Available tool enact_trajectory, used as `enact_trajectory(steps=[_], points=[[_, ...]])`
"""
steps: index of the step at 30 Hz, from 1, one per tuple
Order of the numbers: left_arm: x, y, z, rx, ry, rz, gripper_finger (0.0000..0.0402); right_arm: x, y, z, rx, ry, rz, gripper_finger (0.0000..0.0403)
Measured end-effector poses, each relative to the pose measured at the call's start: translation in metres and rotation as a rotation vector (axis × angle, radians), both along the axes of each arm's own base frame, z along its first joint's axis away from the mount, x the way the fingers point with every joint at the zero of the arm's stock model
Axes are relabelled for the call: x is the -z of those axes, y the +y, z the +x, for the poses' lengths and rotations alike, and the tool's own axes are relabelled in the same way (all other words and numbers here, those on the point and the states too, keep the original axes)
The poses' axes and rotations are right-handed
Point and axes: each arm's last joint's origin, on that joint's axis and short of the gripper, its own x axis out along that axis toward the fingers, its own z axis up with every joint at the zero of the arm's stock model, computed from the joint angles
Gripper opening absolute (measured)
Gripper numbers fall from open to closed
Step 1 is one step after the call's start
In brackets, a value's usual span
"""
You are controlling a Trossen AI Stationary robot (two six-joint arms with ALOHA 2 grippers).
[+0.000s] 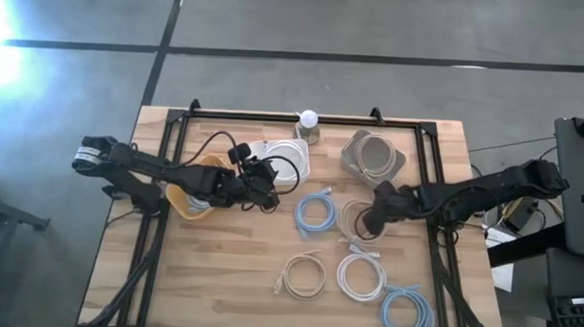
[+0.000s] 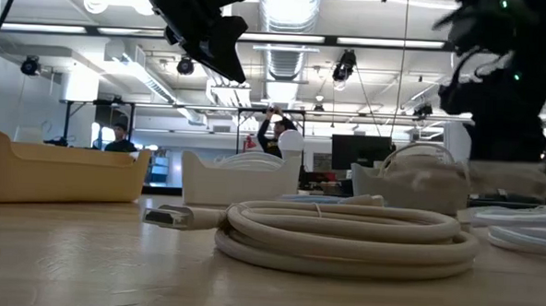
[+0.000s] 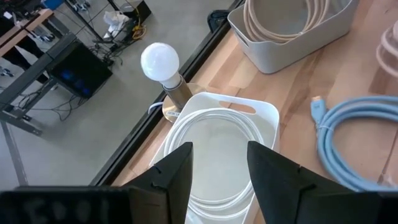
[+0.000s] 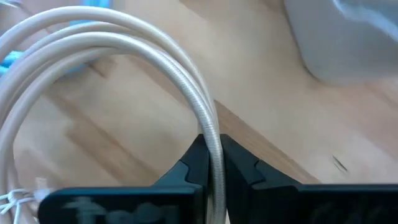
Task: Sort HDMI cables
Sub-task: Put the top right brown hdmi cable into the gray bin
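Several coiled HDMI cables lie flat on the wooden table: a light blue coil [image 1: 314,213], a beige one [image 1: 304,276], a white one [image 1: 361,275] and another light blue one [image 1: 407,315]. My right gripper [image 1: 370,224] is shut on a beige coil [image 1: 353,219] at mid-right. My left gripper [image 1: 267,185] hangs open over the white bin [image 1: 284,161], which holds a white coil [image 3: 214,149]; nothing is between its fingers [image 3: 175,177]. A grey bin [image 1: 372,156] holds a beige coil, and a yellow bin [image 1: 192,196] stands at the left. My right gripper pinches the strands of the beige coil [image 4: 212,149] between its two fingertips, on the side of the loop toward the table's right edge. The fingers come steeply from above and lie across the strands. The rest of the loop [image 4: 74,43] arcs away over the wood; whether it is lifted clear I cannot tell.
A white bulb on a stand [image 1: 308,120] sits at the far edge between the bins. A black frame [image 1: 304,116] runs along the table's far and side edges. Bare wood [image 1: 216,270] lies at the near left. People show in the room behind the table.
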Motion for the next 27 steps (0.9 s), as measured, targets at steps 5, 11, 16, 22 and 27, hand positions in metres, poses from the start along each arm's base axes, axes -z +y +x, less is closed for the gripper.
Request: enact_trajectory(steps=[5, 11, 16, 22, 27], points=[[0.000, 0.000, 0.000, 0.000, 0.000, 0.000, 0.0163, -0.023, 0.001, 0.013, -0.059, -0.066, -0.054, 0.0018], [0.000, 0.000, 0.000, 0.000, 0.000, 0.000, 0.0163, -0.052, -0.002, 0.024, -0.108, -0.124, -0.257, 0.0018], [0.000, 0.000, 0.000, 0.000, 0.000, 0.000, 0.0163, -0.078, -0.009, 0.027, -0.067, -0.109, -0.525, 0.0018], [0.000, 0.000, 0.000, 0.000, 0.000, 0.000, 0.0163, -0.097, -0.024, 0.026, 0.025, -0.042, -0.718, 0.0018], [0.000, 0.000, 0.000, 0.000, 0.000, 0.000, 0.0163, -0.096, -0.044, 0.023, 0.112, 0.042, -0.803, 0.0018]])
